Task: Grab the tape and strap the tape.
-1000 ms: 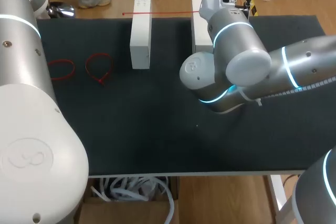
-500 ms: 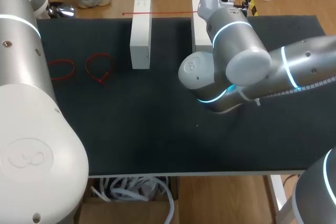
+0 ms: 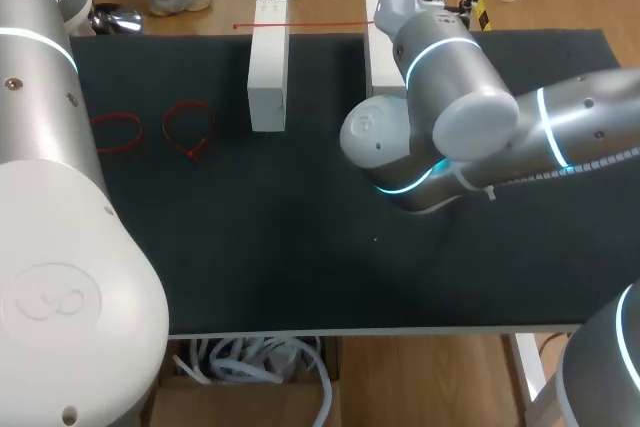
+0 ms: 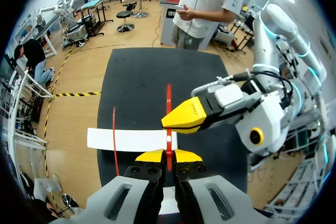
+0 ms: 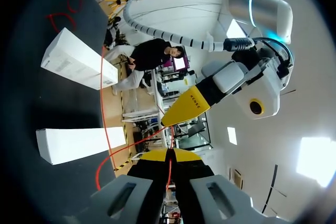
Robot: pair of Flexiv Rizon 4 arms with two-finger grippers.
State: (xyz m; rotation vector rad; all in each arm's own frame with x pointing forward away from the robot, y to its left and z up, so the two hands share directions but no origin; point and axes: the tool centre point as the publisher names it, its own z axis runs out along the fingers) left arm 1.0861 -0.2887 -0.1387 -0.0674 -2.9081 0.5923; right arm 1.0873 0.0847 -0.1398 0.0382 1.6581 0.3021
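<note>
Jaws still on tape — (near) motionless

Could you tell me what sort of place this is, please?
Likely a robotics test bench: white left arm and grey right arm over a black-covered table, white rectangular blocks, thin red strap.

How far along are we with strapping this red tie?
Done: two red loops lie closed on the table. In hand: the left hand and the right hand are both shut on the red tie, close together. Left: threading and cinching; no closed loop shows yet.
</note>
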